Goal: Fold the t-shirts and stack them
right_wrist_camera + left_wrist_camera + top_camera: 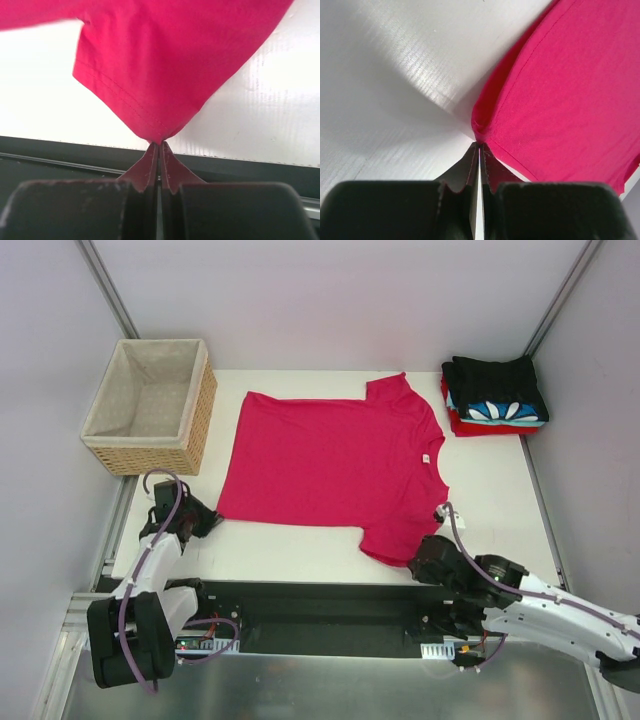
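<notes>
A crimson-pink t-shirt (330, 460) lies spread flat on the white table, neck to the right. My left gripper (207, 519) is shut on its near-left hem corner (481, 131), the cloth pinched at the fingertips. My right gripper (420, 558) is shut on the tip of the near sleeve (160, 136), close to the table's front edge. A stack of folded t-shirts (495, 395), black on top with blue-white patterned and red below, sits at the back right corner.
A woven wicker basket (150, 405) with beige lining stands at the back left, beside the shirt's hem. The dark base rail (320, 615) runs along the table's near edge under both arms. Grey walls close in left and right.
</notes>
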Controlling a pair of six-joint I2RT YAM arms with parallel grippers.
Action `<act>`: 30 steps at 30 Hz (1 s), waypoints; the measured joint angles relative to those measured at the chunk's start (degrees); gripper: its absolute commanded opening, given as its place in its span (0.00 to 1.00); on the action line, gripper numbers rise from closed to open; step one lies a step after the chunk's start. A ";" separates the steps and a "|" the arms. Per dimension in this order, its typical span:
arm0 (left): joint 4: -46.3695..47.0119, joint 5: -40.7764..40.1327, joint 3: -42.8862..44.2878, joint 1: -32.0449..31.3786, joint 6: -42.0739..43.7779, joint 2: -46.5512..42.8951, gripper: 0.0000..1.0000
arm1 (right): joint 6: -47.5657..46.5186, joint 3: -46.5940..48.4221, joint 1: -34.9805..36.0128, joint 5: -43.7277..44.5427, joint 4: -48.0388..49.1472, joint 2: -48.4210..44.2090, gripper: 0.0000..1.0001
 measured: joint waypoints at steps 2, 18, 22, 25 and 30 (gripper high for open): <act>-0.44 0.48 -0.07 -0.02 -0.02 -0.92 0.00 | -0.07 1.75 0.00 1.31 -2.23 -1.07 0.01; -10.56 3.30 -4.02 -1.31 -0.13 -19.04 0.00 | 5.49 10.64 14.69 9.90 -15.74 -0.17 0.01; -13.77 2.86 -2.73 -1.31 0.02 -19.80 0.00 | 9.22 17.79 22.36 16.52 -21.07 6.75 0.01; -15.76 2.54 0.26 -1.31 0.68 -19.74 0.00 | 10.38 22.88 23.74 21.29 -23.87 10.82 0.01; -15.72 2.29 5.40 -1.31 1.01 -17.94 0.00 | 10.40 26.77 23.85 27.45 -27.34 10.51 0.01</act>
